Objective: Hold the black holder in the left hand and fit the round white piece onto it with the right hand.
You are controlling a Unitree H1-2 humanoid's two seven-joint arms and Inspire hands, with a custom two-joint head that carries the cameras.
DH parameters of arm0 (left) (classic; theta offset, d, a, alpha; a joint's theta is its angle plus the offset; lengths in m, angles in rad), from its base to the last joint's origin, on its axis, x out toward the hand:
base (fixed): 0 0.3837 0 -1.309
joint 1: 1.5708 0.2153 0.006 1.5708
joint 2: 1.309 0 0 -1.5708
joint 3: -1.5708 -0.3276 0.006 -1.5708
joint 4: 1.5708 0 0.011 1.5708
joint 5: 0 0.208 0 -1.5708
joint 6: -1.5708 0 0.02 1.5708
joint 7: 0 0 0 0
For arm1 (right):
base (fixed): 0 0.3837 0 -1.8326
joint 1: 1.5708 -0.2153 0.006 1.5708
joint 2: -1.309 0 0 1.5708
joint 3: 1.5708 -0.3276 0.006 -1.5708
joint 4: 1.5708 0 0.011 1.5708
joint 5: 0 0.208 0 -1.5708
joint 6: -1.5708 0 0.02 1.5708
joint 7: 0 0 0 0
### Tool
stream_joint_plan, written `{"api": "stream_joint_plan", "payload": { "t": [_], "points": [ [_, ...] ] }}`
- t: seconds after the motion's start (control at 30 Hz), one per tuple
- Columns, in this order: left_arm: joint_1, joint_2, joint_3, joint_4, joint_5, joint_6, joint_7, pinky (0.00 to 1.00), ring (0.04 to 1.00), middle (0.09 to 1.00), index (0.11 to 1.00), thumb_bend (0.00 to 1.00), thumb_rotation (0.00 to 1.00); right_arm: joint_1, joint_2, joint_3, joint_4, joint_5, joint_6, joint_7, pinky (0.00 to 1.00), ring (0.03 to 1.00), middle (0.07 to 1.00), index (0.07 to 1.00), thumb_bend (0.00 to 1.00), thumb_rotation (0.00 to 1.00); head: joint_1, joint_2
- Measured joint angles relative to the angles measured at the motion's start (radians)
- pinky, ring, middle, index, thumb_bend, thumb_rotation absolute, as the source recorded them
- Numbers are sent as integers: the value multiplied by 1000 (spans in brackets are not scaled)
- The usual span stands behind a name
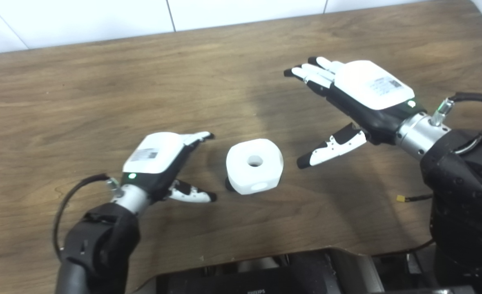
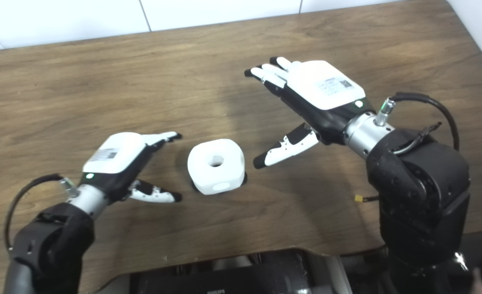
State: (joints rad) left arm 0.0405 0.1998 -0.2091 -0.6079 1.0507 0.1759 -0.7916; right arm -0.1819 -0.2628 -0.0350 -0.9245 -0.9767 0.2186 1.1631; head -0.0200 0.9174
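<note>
The round white piece [image 1: 254, 165] with a hole in its middle sits on the wooden table [image 1: 102, 102], on top of the black holder [image 1: 228, 185], of which only a dark edge shows at its base. My left hand [image 1: 165, 163] is open just left of the piece, not touching it. My right hand [image 1: 347, 98] is open and raised to the right of the piece, thumb pointing toward it. Both hands are empty.
A white tiled wall runs along the table's far edge. A black device [image 1: 261, 281] sits below the table's front edge. A small yellow connector [image 1: 401, 199] lies by my right arm.
</note>
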Motion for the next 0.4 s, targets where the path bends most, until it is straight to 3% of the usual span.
{"api": "stream_joint_plan", "payload": {
  "t": [0.13,0.27,0.4],
  "points": [
    [20,12,39,-6,-59,1,20,785,877,888,894,844,285,16,-21,8,0,-1,0,-1,938,1000,947,958,791,662,5,-8],
    [42,33,85,-10,-122,11,39,799,894,901,900,856,286,26,-27,10,2,0,3,-4,927,1000,945,961,805,693,11,-12],
    [57,44,143,-26,-191,47,47,756,878,897,887,847,286,51,-26,8,19,0,6,-19,870,977,932,942,615,842,23,-22]
  ]
}}
